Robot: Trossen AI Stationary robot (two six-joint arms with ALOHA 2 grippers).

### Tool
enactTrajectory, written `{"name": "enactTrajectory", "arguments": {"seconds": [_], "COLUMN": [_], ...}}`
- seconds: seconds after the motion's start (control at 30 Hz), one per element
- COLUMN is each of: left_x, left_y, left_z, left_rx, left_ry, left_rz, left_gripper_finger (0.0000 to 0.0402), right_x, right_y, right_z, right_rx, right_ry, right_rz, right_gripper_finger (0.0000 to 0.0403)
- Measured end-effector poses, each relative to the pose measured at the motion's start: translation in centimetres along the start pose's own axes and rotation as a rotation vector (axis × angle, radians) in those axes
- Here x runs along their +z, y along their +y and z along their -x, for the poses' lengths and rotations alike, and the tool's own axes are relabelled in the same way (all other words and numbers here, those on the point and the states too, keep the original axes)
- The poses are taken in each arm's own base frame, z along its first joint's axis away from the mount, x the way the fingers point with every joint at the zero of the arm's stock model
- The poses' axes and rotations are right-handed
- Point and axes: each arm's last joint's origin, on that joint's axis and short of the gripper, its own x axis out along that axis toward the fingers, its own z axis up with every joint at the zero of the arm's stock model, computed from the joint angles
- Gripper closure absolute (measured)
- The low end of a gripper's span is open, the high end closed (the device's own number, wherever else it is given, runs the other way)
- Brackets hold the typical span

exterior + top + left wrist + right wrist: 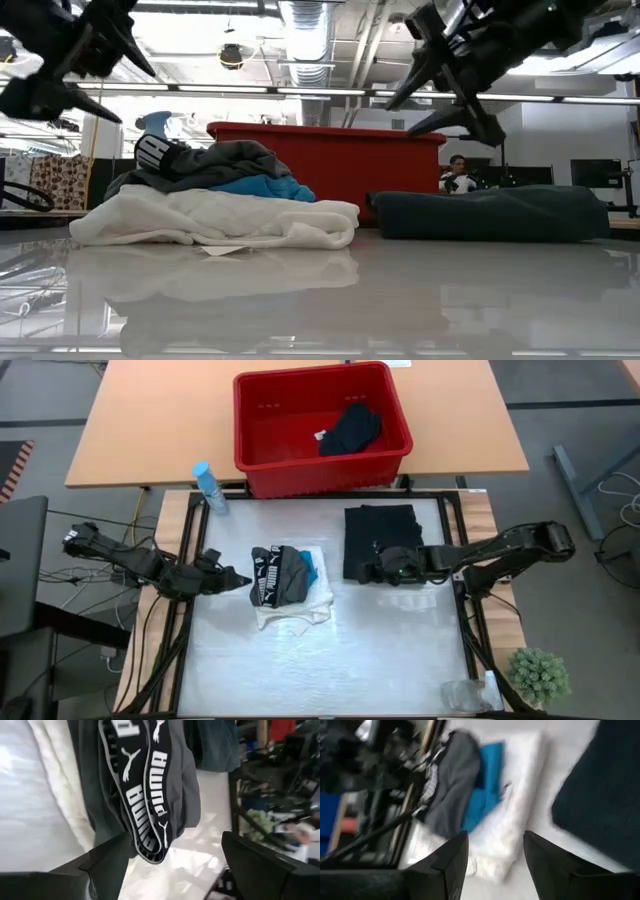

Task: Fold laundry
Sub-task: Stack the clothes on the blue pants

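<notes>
High view showed one pile of three garments mid-table: a white top underneath, grey underwear and a teal piece on it. One folded black garment lay to its right, and one more black item sat in the red basket. The left gripper hovered wide open just left of the pile. The right gripper hung parted over the folded garment's near edge, holding nothing. Low view showed both grippers raised above the table.
</notes>
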Motion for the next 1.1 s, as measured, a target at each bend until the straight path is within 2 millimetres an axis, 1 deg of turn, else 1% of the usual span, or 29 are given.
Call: {"name": "enactTrajectory", "arguments": {"seconds": [0.1, 0.2, 0.3, 0.37, 0.47, 0.53, 0.63, 0.77, 0.87, 0.97, 1.1], "left_x": [-0.4, -0.6, -0.7, -0.6, -0.4, -0.3, -0.1, 0.1, 0.2, 0.3, 0.4], "left_y": [1.2, 2.1, 2.6, 2.6, 2.7, 2.8, 3.2, 3.4, 3.6, 4.1, 5.1], "left_z": [-1.2, -1.8, -1.8, -1.8, -1.7, -1.7, -1.6, -1.5, -1.5, -1.5, -2.0], "left_rx": [-0.029, -0.036, -0.028, -0.03, -0.02, -0.012, 0.015, 0.034, 0.056, 0.103, 0.161], "left_ry": [-0.022, -0.014, -0.005, -0.029, -0.044, -0.049, -0.058, -0.057, -0.067, -0.083, -0.109], "left_rz": [0.057, 0.085, 0.091, 0.088, 0.087, 0.082, 0.08, 0.08, 0.074, 0.058, 0.049], "left_gripper_finger": [0.0095, 0.0094, 0.0094, 0.0094, 0.0094, 0.0094, 0.0094, 0.0094, 0.0094, 0.0094, 0.0094], "right_x": [-0.1, 0.1, 0.2, 0.2, 0.9, 1.2, 1.4, 1.5, 1.4, 1.3, 1.5], "right_y": [-0.3, -0.4, -0.9, -1.3, -0.9, -1.0, -1.5, -1.2, -1.5, -1.9, -2.3], "right_z": [-0.8, -1.7, -2.5, -3.1, -4.2, -5.3, -7.1, -9.4, -10.8, -11.3, -11.4], "right_rx": [-0.001, 0.027, 0.014, 0.009, 0.101, 0.137, 0.111, 0.12, 0.095, 0.082, 0.054], "right_ry": [0.049, 0.074, 0.128, 0.141, 0.119, 0.121, 0.172, 0.248, 0.266, 0.281, 0.29], "right_rz": [-0.006, -0.016, -0.024, -0.033, -0.075, -0.089, -0.095, -0.085, -0.084, -0.091, -0.098], "right_gripper_finger": [0.0176, 0.0157, 0.0136, 0.0124, 0.011, 0.0103, 0.0095, 0.0087, 0.0082, 0.0077, 0.0074]}}
